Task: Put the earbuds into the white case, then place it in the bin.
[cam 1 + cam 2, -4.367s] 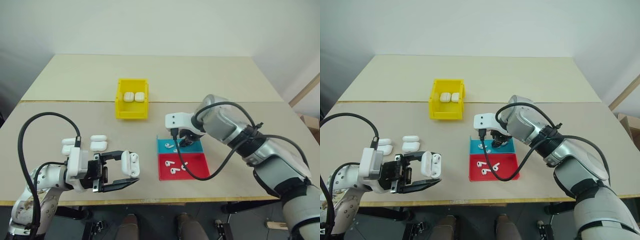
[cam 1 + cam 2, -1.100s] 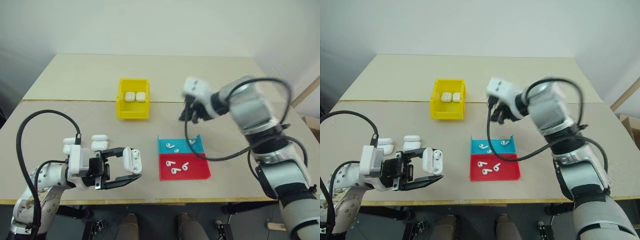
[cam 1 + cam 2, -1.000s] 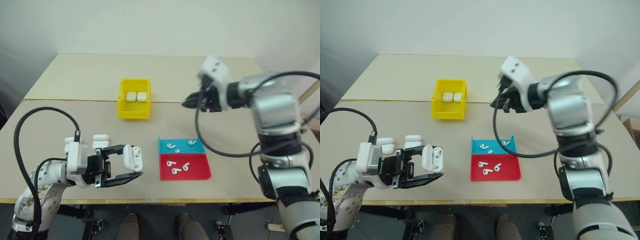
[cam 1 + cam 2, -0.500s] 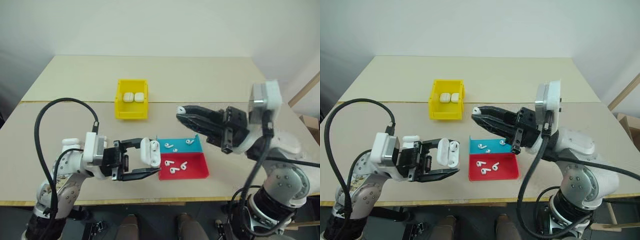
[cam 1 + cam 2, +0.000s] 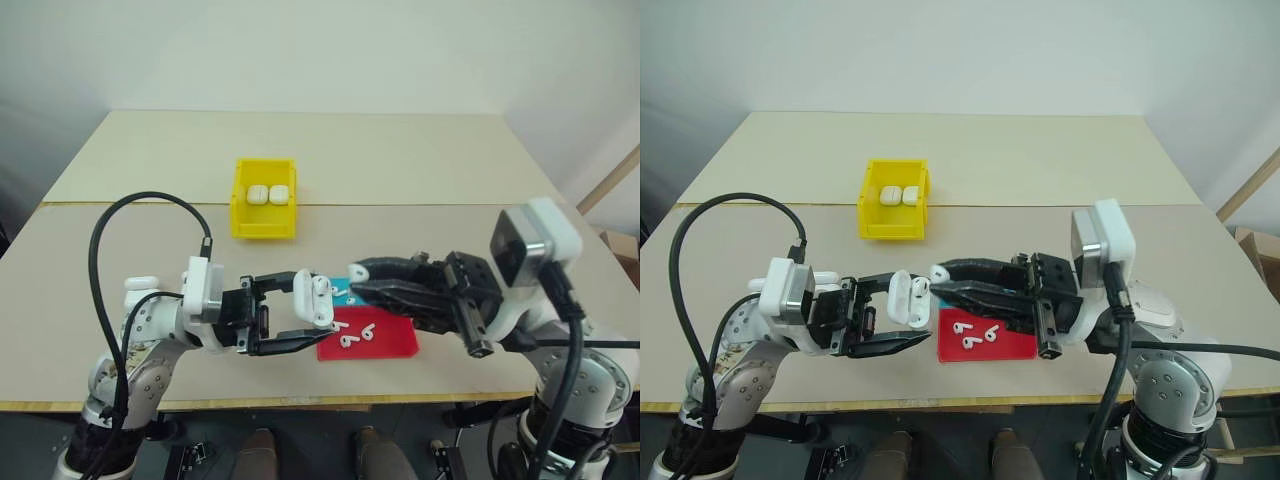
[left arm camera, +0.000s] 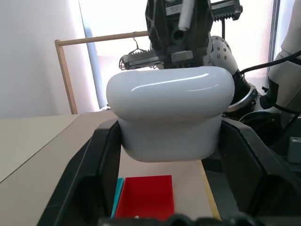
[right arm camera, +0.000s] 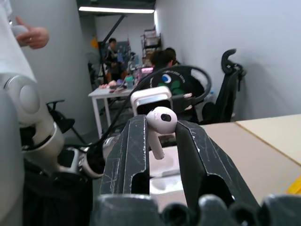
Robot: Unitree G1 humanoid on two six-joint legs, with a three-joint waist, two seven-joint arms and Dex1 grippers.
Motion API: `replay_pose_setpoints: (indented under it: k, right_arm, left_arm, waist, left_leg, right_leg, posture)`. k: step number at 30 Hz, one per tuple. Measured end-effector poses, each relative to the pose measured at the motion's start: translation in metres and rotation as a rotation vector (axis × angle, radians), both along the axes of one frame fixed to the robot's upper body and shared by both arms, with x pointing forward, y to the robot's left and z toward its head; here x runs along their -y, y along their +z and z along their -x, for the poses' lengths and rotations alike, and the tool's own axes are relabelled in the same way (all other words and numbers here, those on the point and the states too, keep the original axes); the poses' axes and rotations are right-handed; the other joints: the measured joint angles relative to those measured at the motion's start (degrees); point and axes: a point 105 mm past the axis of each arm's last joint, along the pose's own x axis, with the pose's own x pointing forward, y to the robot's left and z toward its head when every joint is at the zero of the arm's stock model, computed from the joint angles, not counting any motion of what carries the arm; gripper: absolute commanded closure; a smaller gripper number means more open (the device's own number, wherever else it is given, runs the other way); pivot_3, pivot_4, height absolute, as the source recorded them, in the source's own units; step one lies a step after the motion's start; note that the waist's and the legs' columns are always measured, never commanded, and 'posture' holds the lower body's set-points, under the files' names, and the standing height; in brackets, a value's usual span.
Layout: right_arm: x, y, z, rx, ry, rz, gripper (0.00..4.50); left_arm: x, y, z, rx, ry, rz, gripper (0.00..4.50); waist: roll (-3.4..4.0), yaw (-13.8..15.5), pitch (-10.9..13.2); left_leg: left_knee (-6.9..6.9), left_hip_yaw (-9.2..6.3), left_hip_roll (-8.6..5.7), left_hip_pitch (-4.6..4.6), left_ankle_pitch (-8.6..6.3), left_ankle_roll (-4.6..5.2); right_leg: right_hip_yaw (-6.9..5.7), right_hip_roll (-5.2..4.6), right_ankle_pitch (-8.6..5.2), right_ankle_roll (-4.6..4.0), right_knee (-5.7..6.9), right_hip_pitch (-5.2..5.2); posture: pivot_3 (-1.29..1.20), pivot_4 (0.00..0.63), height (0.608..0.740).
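The left end effector (image 5: 300, 322) is clamped on the white case (image 5: 312, 300), holding it above the tabletop (image 5: 400, 170) with its lid flipped open toward the right arm. The right end effector (image 5: 937, 279) pinches one earbud (image 7: 160, 123) between nearly closed fingers, stem hanging down between the pads. The two tips meet almost nose to nose over the blue-and-red tray (image 5: 390, 343), so the earbud sits just beside the case's open mouth, toward the robot's right. Judging by this, the stem must line up with a socket before it goes in. More earbuds lie in the tray; the yellow bin (image 5: 265, 222) stands well apart, holding two cases.
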Motion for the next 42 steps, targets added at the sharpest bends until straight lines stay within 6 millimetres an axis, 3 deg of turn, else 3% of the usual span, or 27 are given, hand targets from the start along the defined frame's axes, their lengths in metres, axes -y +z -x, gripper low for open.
replay_pose_setpoints:
  k: [17,42]
  right_arm:
    - [-0.019,-0.013,-0.003,0.033,0.043,0.077,3.69]
    - [-0.022,-0.025,-0.008,0.043,0.019,0.162,3.69]
  left_arm:
    - [0.000,-0.002,0.003,0.002,-0.020,-0.013,1.70]
    - [0.000,-0.003,0.004,0.003,-0.018,-0.019,1.70]
  waist:
    - [0.00,0.0,0.0]
    - [0.00,0.1,0.0]
  left_leg:
    - [0.00,0.00,0.00,-0.01,0.00,0.00]
    - [0.00,0.00,0.00,-0.01,0.00,0.00]
  right_leg:
    - [0.00,0.00,0.00,0.01,-0.01,-0.01]
    - [0.00,0.00,-0.01,0.01,-0.02,-0.01]
  posture:
    - [0.00,0.150,0.740]
    - [0.00,0.150,0.740]
